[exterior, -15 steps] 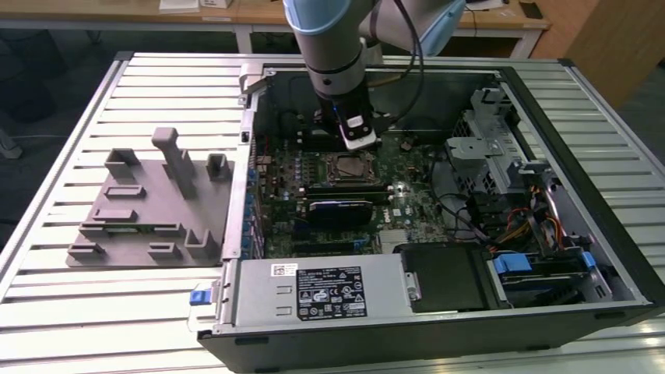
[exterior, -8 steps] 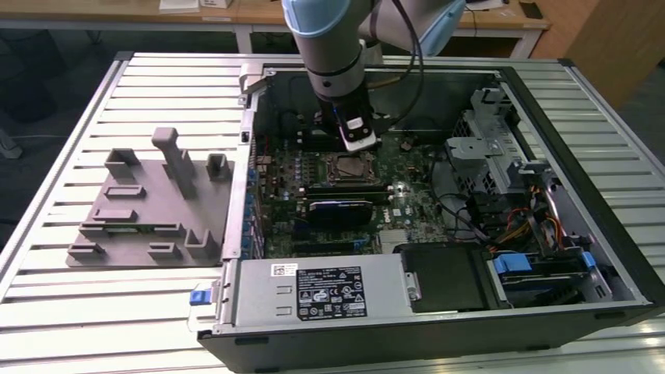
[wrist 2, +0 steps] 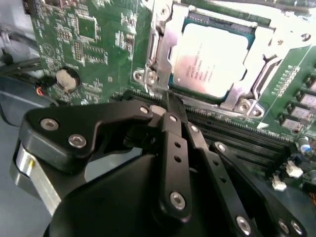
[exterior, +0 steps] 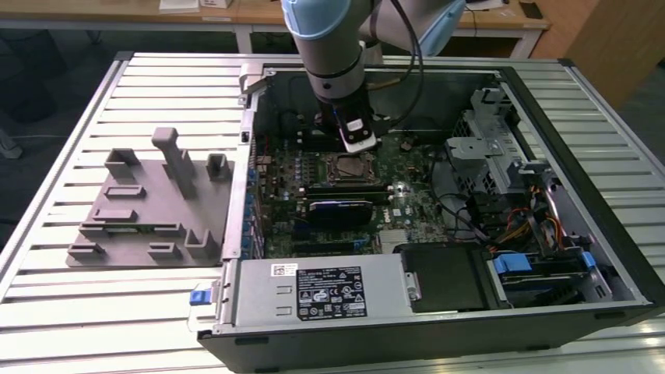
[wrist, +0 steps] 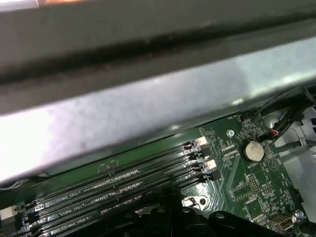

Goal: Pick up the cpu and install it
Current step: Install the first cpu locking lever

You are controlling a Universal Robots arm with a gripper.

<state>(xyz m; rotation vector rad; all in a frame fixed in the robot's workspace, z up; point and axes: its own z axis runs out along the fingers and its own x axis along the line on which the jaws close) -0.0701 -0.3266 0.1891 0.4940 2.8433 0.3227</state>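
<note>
Black linkage of the hand fills the foreground of the second wrist view, its fingers drawn together to a narrow tip with nothing between them, beside the corner of the socket frame. Around it, from largest down: the slatted counter carries the open computer case and, on the exterior view's left, a grey tray. Inside the case lies the green motherboard. The arm hovers over it. Memory slots run just beside the socket, directly under the hand. The cpu sits seated in the socket, metal top up, frame around its edges. A coin battery lies well apart.
</note>
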